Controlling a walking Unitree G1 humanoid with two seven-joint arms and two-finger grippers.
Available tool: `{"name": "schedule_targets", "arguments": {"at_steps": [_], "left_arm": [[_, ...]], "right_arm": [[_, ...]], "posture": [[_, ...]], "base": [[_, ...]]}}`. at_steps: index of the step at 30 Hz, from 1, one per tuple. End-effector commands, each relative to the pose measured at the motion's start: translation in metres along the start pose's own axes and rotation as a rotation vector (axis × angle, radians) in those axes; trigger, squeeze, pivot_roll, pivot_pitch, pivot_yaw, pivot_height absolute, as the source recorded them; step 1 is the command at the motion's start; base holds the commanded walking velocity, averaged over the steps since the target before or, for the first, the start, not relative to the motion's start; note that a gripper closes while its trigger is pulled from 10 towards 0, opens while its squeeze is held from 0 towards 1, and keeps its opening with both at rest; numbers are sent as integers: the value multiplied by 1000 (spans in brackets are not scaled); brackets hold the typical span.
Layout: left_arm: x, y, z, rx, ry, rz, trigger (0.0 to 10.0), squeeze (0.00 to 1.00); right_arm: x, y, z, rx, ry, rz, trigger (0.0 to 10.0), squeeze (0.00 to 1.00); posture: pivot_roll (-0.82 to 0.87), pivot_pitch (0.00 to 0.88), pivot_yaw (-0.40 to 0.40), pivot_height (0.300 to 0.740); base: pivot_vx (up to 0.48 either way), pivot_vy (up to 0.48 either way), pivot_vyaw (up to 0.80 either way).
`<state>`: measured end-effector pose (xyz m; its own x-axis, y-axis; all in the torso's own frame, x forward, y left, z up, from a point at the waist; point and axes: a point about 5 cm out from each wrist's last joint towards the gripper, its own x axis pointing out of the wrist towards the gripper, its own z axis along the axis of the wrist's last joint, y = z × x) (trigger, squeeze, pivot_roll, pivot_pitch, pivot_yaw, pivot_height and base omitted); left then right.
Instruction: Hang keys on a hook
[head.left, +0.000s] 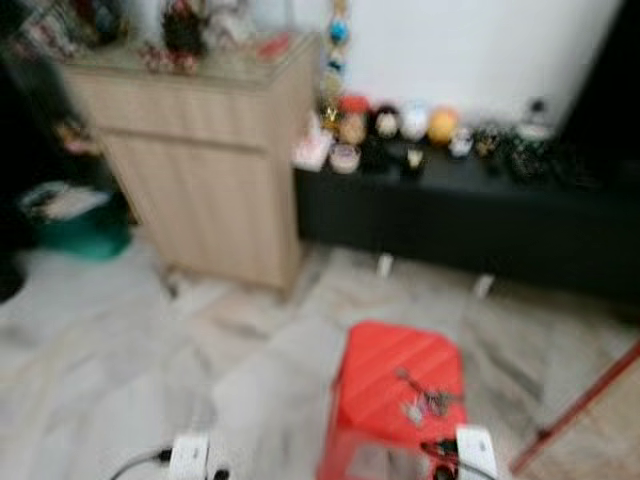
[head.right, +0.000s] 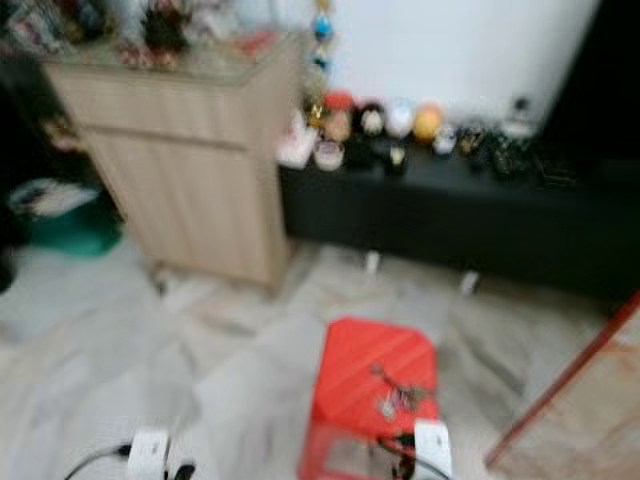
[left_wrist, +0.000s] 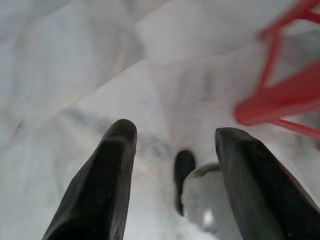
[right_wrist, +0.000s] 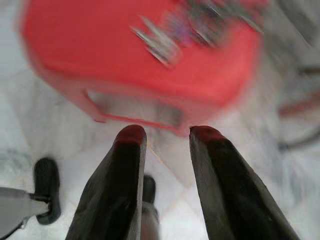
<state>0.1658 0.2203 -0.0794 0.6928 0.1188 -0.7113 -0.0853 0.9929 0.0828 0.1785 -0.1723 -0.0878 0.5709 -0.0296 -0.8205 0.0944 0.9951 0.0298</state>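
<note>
The robot stands over a red plastic stool (head.left: 400, 385) at the lower centre-right of the head views, and the bunch of keys (head.left: 425, 398) lies on the stool's top, toward its right-hand edge, untouched. The pictures are smeared, so I'd guess the robot is on the move, closing in on the stool; the pick-up has not begun.

In the right wrist view the right gripper (right_wrist: 164, 134) hangs above the marble floor (head.left: 120, 340) just short of the stool's near edge, its two black fingers parted with nothing between them. The keys (right_wrist: 200, 27) sit blurred at the top of that picture, beyond the fingertips. The left gripper (left_wrist: 172, 137) also hangs with fingers spread and empty over the floor, the stool's red legs at the upper right of its view.

Behind, at the upper left of the head views, is a pale wooden cabinet (head.left: 200, 170), and a low black shelf (head.left: 460, 215) crowded with small ornaments runs to the right.

I can make out no hook in these pictures. The next move, as I judge it, calls for the right gripper to reach forward over the stool top and close on the key bunch, and only then for the hook to be found.
</note>
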Motion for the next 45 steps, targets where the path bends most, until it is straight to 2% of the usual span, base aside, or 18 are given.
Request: {"name": "schedule_targets", "arguments": {"at_steps": [1, 18, 24, 28, 29, 31, 35, 38, 39, 42, 45], "left_arm": [[0, -2, -1, 5, 8, -3, 10000, 0], [0, -3, -1, 6, 9, -4, 10000, 0], [0, -4, -1, 2, 7, -8, 10000, 0], [0, -3, 1, 1, -13, -4, 10000, 0], [1, 0, 6, 9, -43, 4, 10000, 0], [2, 3, 14, 11, -88, 15, 10000, 0], [6, 15, 53, 9, -277, 72, 10000, 0], [6, 21, 88, -11, -439, 85, 10000, 0], [6, 21, 88, -11, -439, 85, 10000, 0], [0, 21, 121, 30, -608, 79, 10000, 0], [-11, 20, 140, 55, -745, 53, 10000, 0]], "right_arm": [[0, 5, 1, 18, -5, 8, 10000, 0], [1, 4, 3, 9, -8, 15, 10000, 0], [2, 6, 12, 20, -55, 23, 10000, 0], [3, 5, 30, 27, -145, 8, 10000, 0], [3, 7, 42, 35, -198, 17, 10000, 0], [3, 8, 50, 27, -237, 25, 10000, 0], [0, 10, 79, -38, -374, 44, 10000, 0], [-3, 11, 102, -20, -481, 56, 10000, 0], [-3, 11, 102, -20, -481, 56, 10000, 0], [-9, 14, 123, -60, -586, 78, 10000, 0], [-17, 16, 136, -82, -697, 112, 10000, 0]], "posture": [[82, 0, -64, 740], [80, 0, -64, 740], [80, 0, -64, 740], [83, 0, -66, 740], [79, 0, -66, 740], [71, 0, -67, 740], [85, 0, -72, 740], [77, 0, -74, 740], [77, 0, -74, 740], [76, 0, -76, 740], [72, 0, -77, 740]], "base": [[0, 0, 0], [0, 0, 0], [0, 0, 0], [0, 0, 0], [0, 0, 0], [0, 0, 0], [0, 0, 0], [0, 0, 0], [0, 0, 0], [0, 0, 0], [0, 0, 0]]}}
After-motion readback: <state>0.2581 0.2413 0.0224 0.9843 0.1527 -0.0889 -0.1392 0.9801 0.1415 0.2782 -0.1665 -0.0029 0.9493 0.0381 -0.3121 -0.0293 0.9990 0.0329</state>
